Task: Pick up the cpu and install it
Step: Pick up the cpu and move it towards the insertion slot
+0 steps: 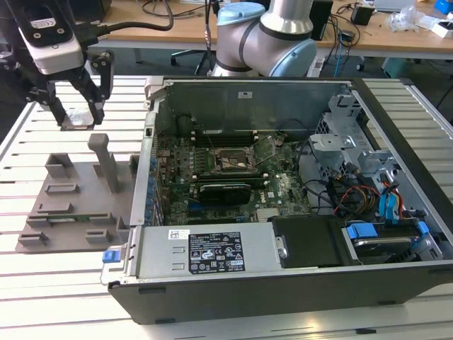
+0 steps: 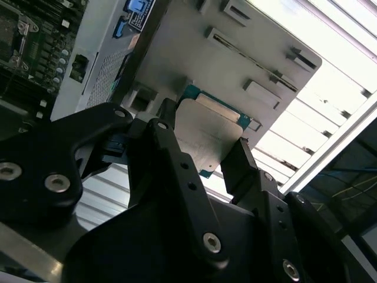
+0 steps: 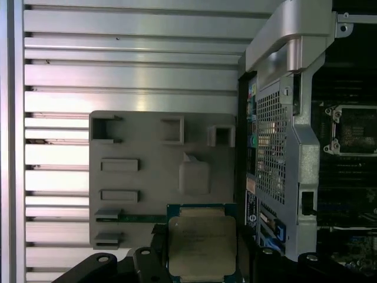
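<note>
My gripper point(image 1: 76, 115) hangs above the slatted table at the exterior view's left, over the far end of the grey plastic tray point(image 1: 71, 202). It is shut on the cpu point(image 1: 76, 122), a flat square chip with a silver-grey top, held level by its edges and clear of the tray. In both wrist views the cpu point(image 2: 207, 131) point(image 3: 202, 246) sits between the black fingers point(image 2: 171, 159), with the tray point(image 3: 147, 171) beneath it. The motherboard's cpu socket point(image 1: 230, 161) point(image 3: 355, 130) lies open inside the computer case point(image 1: 283, 269), to the exterior view's right of the gripper.
The case's upright side wall point(image 1: 150, 142) stands between the tray and the motherboard. A grey post point(image 1: 106, 161) rises from the tray. A black card point(image 1: 225, 190), cables and drive bays point(image 1: 382, 205) fill the case. The arm's base point(image 1: 272, 42) stands behind.
</note>
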`<state>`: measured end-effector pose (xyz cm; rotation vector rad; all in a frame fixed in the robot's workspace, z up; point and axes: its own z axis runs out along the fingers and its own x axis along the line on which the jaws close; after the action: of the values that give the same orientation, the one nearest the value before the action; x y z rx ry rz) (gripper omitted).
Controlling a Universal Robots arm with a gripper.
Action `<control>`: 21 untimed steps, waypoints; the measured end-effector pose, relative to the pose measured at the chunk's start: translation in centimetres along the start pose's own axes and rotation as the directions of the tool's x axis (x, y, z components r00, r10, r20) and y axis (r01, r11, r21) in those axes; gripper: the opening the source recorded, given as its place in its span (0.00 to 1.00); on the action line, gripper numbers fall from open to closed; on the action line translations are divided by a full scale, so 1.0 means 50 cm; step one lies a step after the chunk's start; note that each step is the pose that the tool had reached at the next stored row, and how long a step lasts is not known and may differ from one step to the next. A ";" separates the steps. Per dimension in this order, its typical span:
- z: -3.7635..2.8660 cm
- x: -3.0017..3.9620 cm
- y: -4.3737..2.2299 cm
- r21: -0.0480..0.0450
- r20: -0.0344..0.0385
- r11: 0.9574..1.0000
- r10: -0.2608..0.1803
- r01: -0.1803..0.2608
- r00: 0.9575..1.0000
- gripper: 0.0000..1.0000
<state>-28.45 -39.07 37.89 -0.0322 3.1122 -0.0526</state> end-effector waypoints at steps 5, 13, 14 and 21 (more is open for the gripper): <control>0.001 -0.020 0.000 0.000 0.000 1.000 0.000 0.000 1.000 0.55; 0.002 -0.062 -0.001 0.000 0.000 1.000 0.000 0.000 1.000 0.55; 0.002 -0.066 -0.001 0.000 0.000 1.000 0.000 0.000 1.000 0.55; 0.003 -0.098 -0.002 0.000 0.000 1.000 0.000 0.000 1.000 0.55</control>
<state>-23.55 -39.07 37.89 -0.0321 3.1123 -0.0526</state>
